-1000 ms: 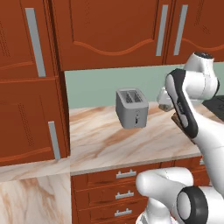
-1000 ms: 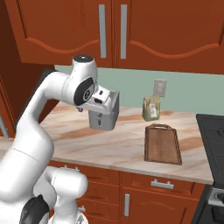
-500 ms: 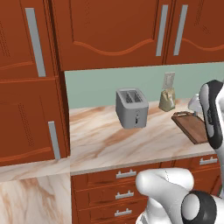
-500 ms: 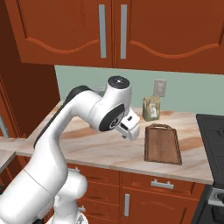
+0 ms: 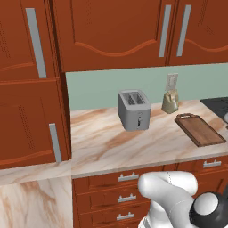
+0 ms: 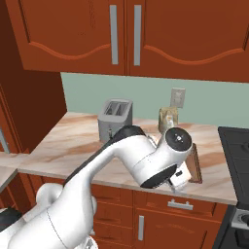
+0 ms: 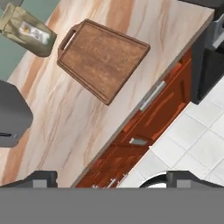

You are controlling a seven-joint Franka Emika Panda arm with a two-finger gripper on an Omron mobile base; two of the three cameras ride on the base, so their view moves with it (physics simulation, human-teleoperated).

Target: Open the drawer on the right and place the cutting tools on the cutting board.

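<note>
While you look down from the hand view, note the marbled desk (image 7: 65, 118) running diagonally, with red-brown cabinet fronts below its edge. The drawer (image 7: 157, 94) on the right sits closed under the desk edge, its silver bar pull parallel to that edge. In the left base view the grey toaster (image 5: 134, 109) stands mid-desk, well apart from the cutting board (image 5: 199, 129). The board lies flat and bare, its long axis running from the desk's front edge toward the wall, handle loop at the wall end; just beyond the loop stands a tan bag (image 5: 170, 101), whose label you cannot read. The gripper (image 7: 111, 178) hovers above the desk edge, its fingers (image 7: 43, 178) spread wide apart, holding nothing.
</note>
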